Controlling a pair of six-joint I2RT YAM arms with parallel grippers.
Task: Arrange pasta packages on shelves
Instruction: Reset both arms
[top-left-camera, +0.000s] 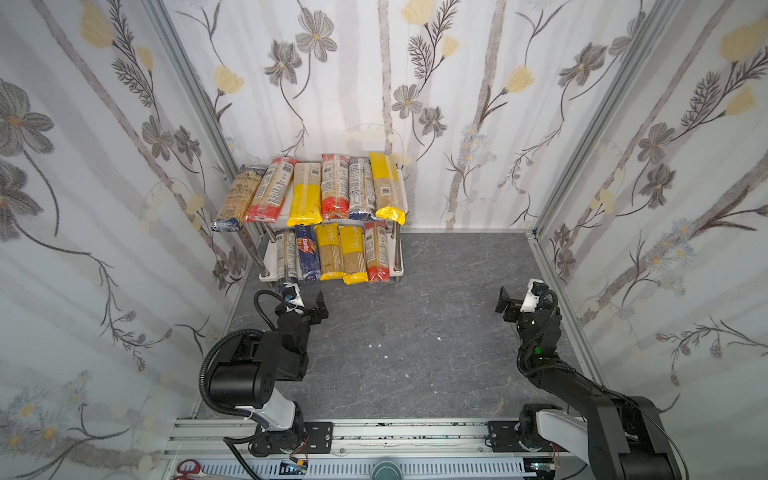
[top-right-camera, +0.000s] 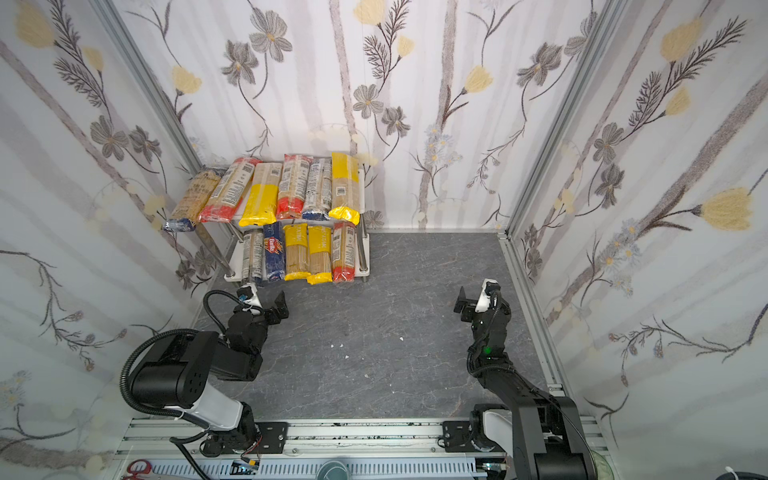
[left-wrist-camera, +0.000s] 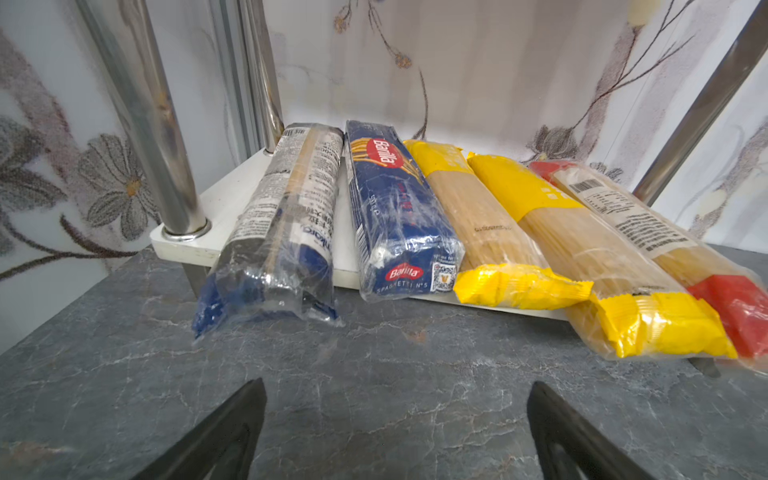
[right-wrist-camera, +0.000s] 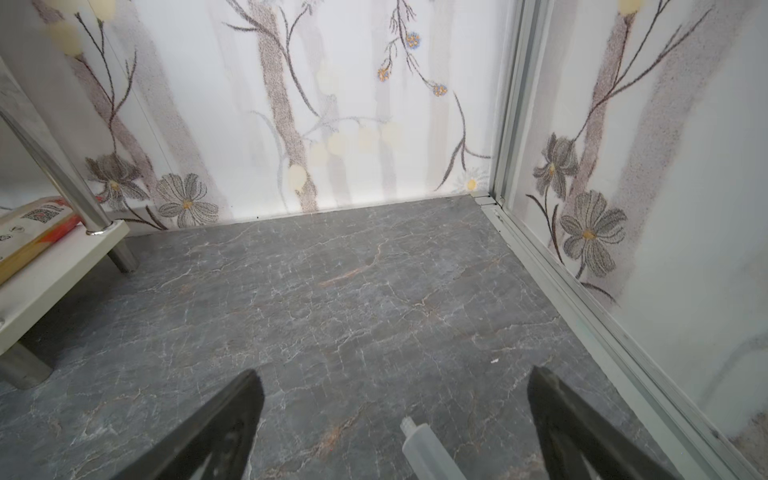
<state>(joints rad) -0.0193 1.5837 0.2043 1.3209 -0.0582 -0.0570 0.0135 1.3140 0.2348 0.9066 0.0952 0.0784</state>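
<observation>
I count eleven pasta packages, all on the shelves (top-left-camera: 269, 259), which stand in the far left corner against the floral walls (top-left-camera: 478, 104). Six lie side by side on the upper board (top-left-camera: 309, 191). The blue-ended one at that board's left edge (top-left-camera: 237, 195) sits skewed and hangs past the edge. Five lie on the lower board (top-left-camera: 332, 253), their near ends sticking out past its front edge.

In the left wrist view the row on that lower board (left-wrist-camera: 224, 199) starts beside the left front post. First comes a clear packet with a blue end (left-wrist-camera: 282, 232), its tip sticking out above the grey marbled tabletop (left-wrist-camera: 374, 361). Next are the dark blue Barilla packet (left-wrist-camera: 390, 208), two yellow-ended packets and a red-ended one.

My left gripper (top-left-camera: 305, 301) hovers just in front of the shelves' left front corner, facing the lower board. Its jaws are spread wide and hold nothing (left-wrist-camera: 397, 384). The blue-ended tip is the nearest packet, close ahead but not touching.

My right gripper (top-left-camera: 517, 297) sits well apart from the shelves, off to their right and nearer me. Its jaws are also wide and empty over bare tabletop (right-wrist-camera: 395, 372).
</observation>
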